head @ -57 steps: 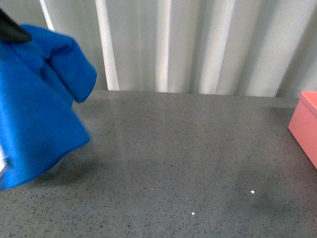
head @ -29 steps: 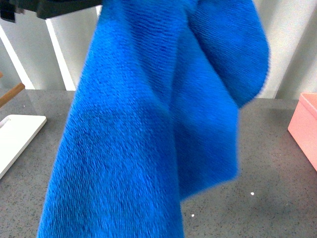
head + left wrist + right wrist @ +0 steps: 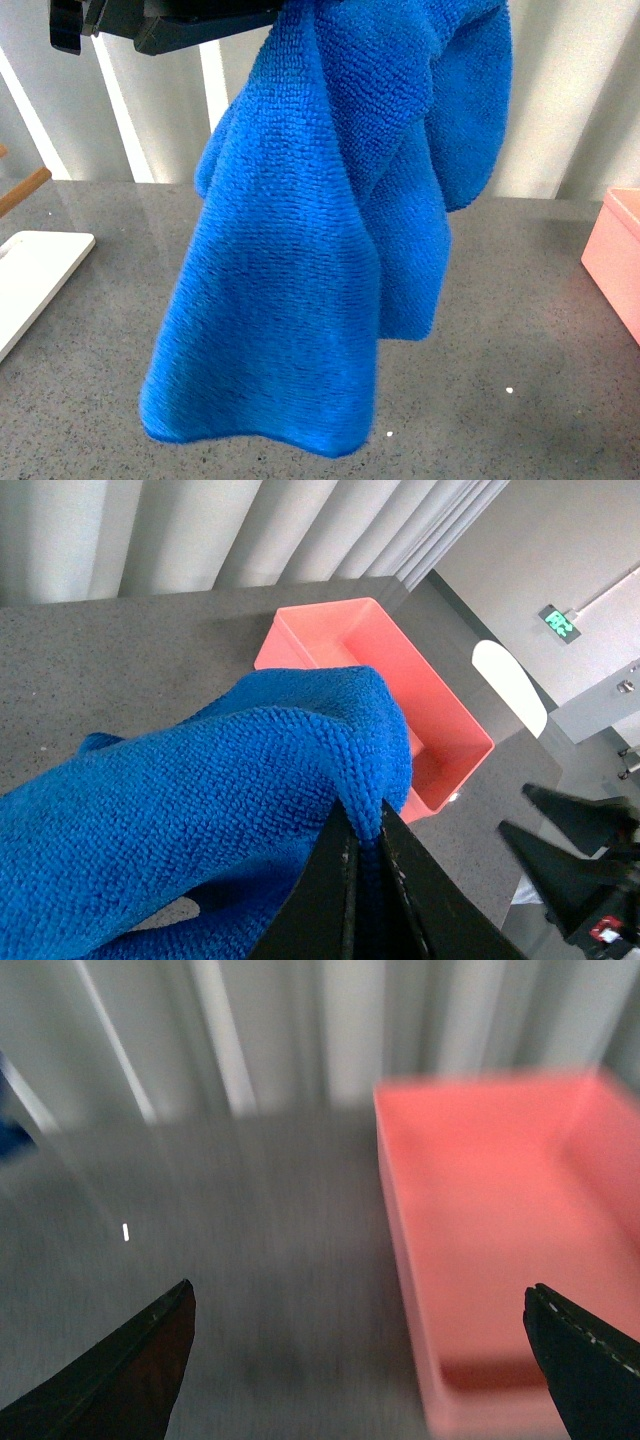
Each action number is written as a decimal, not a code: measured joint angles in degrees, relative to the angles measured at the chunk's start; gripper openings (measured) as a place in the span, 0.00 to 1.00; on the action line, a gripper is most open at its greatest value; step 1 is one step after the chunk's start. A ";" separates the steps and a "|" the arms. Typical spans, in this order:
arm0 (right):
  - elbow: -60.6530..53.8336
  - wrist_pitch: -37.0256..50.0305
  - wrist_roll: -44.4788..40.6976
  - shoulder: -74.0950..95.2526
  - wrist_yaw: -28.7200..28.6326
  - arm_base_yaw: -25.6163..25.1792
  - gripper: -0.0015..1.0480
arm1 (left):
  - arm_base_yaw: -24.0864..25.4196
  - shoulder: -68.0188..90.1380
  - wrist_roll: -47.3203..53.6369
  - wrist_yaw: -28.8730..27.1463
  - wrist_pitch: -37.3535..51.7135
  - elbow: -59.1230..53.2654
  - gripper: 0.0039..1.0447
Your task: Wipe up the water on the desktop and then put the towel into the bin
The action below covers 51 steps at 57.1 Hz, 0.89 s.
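The bright blue towel (image 3: pixel 300 260) hangs in the air in the middle of the front view, its lower hem just above the speckled dark grey desktop (image 3: pixel 520 300). My left gripper (image 3: pixel 362 830) is shut on a fold of the towel (image 3: pixel 200 800) and holds it up; its black body (image 3: pixel 160 22) shows at the top of the front view. The pink bin (image 3: pixel 615 250) stands at the right edge, and in the left wrist view (image 3: pixel 400 690) it lies beyond the towel. My right gripper (image 3: pixel 360 1330) is open and empty, over the desktop beside the bin (image 3: pixel 490 1220).
A flat white board (image 3: pixel 35 270) lies on the desktop at the left, with a wooden stick (image 3: pixel 22 190) behind it. A pale ribbed wall (image 3: pixel 560 100) closes the back. My right gripper's black fingers (image 3: pixel 585 815) show in the left wrist view, near the bin.
The towel has swung from the far left to the middle of the front view and now hangs still and sharp there. The white board has come into sight.
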 joint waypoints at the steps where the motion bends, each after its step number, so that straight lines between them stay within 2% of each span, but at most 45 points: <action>1: 1.51 -2.43 0.48 3.19 -0.94 -0.63 0.93 | 0.00 0.00 0.00 0.02 0.00 0.00 0.03; 7: 4.76 -0.31 -0.79 14.23 -10.05 -4.26 0.93 | -0.17 0.02 0.02 0.11 0.04 0.00 0.03; 15: 10.54 6.62 -8.13 27.32 -27.15 -9.42 0.93 | -0.11 0.13 0.02 0.04 0.07 0.00 0.03; 21: 14.36 7.32 -13.53 36.65 -38.40 -8.87 0.93 | -0.11 0.13 0.00 0.07 0.11 0.00 0.03; 25: 16.24 9.49 -18.60 44.39 -46.14 -5.60 0.93 | -0.11 0.13 0.02 0.07 0.11 0.00 0.03; 31: 17.16 14.71 -20.74 50.07 -49.55 -1.14 0.93 | -0.13 0.13 0.02 0.09 0.13 0.00 0.03; 37: 18.45 23.52 -20.33 57.86 -53.68 5.46 0.93 | -0.11 0.13 0.02 0.04 0.13 0.00 0.03; 51: 23.80 31.69 -18.47 69.81 -57.88 12.11 0.93 | -0.09 0.15 0.02 0.07 0.15 0.00 0.03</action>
